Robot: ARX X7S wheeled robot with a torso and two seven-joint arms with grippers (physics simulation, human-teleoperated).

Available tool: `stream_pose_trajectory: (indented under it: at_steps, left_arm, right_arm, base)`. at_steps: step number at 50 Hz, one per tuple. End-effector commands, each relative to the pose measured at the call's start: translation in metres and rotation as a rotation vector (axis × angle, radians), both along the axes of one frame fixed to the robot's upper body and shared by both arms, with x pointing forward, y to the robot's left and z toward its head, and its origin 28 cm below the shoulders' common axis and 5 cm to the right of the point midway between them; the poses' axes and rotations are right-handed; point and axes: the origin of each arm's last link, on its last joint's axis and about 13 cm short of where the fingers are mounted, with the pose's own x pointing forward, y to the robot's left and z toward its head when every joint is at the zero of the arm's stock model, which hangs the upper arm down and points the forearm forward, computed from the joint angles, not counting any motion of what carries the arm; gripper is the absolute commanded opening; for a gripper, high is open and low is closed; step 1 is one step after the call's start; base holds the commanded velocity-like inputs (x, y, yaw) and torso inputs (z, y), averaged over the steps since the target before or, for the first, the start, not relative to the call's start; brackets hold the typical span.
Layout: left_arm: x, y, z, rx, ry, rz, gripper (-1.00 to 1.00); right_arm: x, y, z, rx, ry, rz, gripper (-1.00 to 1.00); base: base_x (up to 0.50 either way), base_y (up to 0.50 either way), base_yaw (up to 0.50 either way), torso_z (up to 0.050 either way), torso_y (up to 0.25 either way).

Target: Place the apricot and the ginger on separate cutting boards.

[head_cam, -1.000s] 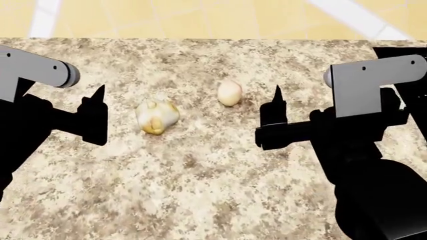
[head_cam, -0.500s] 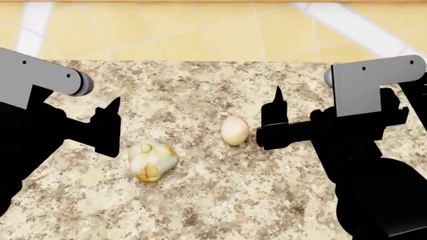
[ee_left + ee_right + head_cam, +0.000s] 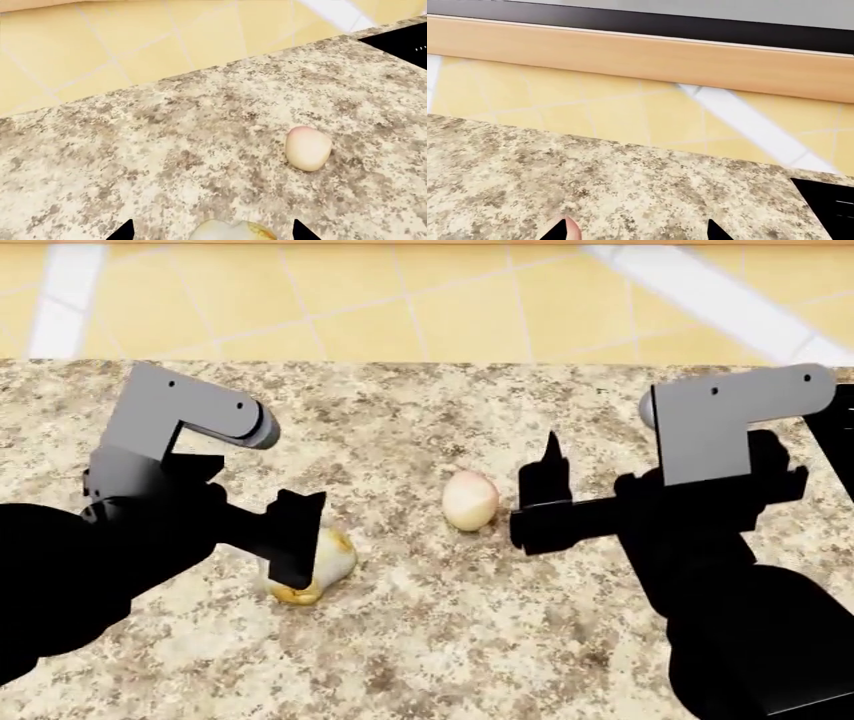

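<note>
Speckled countertop [image 3: 441, 640]: one apricot [image 3: 470, 500], one ginger [image 3: 324, 558].

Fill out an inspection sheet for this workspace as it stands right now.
Surface: speckled granite countertop, bare apart from two food items.
Job's things: ginger lies on the counter, partly hidden behind the left gripper; apricot lies to its right, apart from it. No cutting boards seen in any view.
Clutter: nothing seen.
Grippers: left gripper is open, fingertips straddling the ginger; right gripper is open, close beside the apricot, holding nothing.
Cables: nothing seen.
Surroundings: yellow tiled floor beyond the counter edge; wooden baseboard in the right wrist view; a black panel at the counter's edge.
</note>
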Motion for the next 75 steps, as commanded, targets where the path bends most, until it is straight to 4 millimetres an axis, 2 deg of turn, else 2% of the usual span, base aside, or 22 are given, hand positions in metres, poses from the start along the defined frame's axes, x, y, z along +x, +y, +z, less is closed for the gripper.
stream_pose_trajectory:
  at_steps: [1, 7, 16, 28, 45, 46, 54, 61, 67, 75]
  left_arm:
    - [0.01, -0.011, -0.008, -0.042, 0.093, -0.059, 1.0]
    - [0.008, -0.009, -0.016, -0.013, 0.134, -0.048, 1.0]
    - [0.003, -0.006, -0.029, 0.003, 0.186, -0.05, 1.0]
    - [0.008, -0.014, -0.04, -0.002, 0.221, -0.083, 1.0]
    - [0.013, -0.013, -0.051, -0.001, 0.243, -0.053, 1.0]
    - [0.013, -0.013, -0.049, -0.006, 0.233, -0.039, -1.0]
    - [0.01, -0.011, -0.035, 0.007, 0.161, -0.015, -1.0]
    - [0.006, -0.002, -0.012, 0.0, 0.062, 0.043, -1.0]
    - [-0.003, 0.016, 0.01, -0.038, -0.019, 0.108, -1.0]
    - [-0.023, 0.03, 0.04, -0.105, -0.11, 0.147, -1.0]
  right_arm:
    - [0.001, 0.001, -0.002, 0.013, 0.008, 0.017, 1.0]
    - [-0.001, 0.0, 0.002, 0.011, 0.0, 0.016, 1.0]
    - [-0.001, -0.002, -0.003, 0.016, 0.008, 0.009, 1.0]
    - [0.0, -0.002, -0.008, 0.016, 0.019, 0.011, 1.0]
    - [0.0, -0.003, -0.011, 0.022, 0.023, 0.013, 1.0]
    - [0.0, -0.003, -0.011, 0.022, 0.024, 0.013, 1.0]
    - [0.002, -0.002, -0.011, 0.021, 0.027, 0.015, 1.0]
    - [0.009, 0.004, -0.007, 0.023, 0.023, 0.03, 1.0]
    - [0.027, 0.014, 0.003, -0.007, 0.05, 0.069, 1.0]
    - [0.06, 0.028, 0.001, -0.042, 0.134, 0.122, 1.0]
  base:
    - [0.0, 0.0, 0.0, 0.0, 0.0]
    - [0.0, 0.0, 0.0, 0.0, 0.0]
    - [0.0, 0.0, 0.0, 0.0, 0.0]
    - [0.0, 0.0, 0.0, 0.0, 0.0]
    - [0.0, 0.0, 0.0, 0.0, 0.0]
    - [0.0, 0.0, 0.0, 0.0, 0.0]
    - [0.0, 0.0, 0.0, 0.0, 0.0]
    - [0.0, 0.0, 0.0, 0.0, 0.0]
    - [0.0, 0.0, 0.0, 0.0, 0.0]
    - [0.0, 0.0, 0.0, 0.0, 0.0]
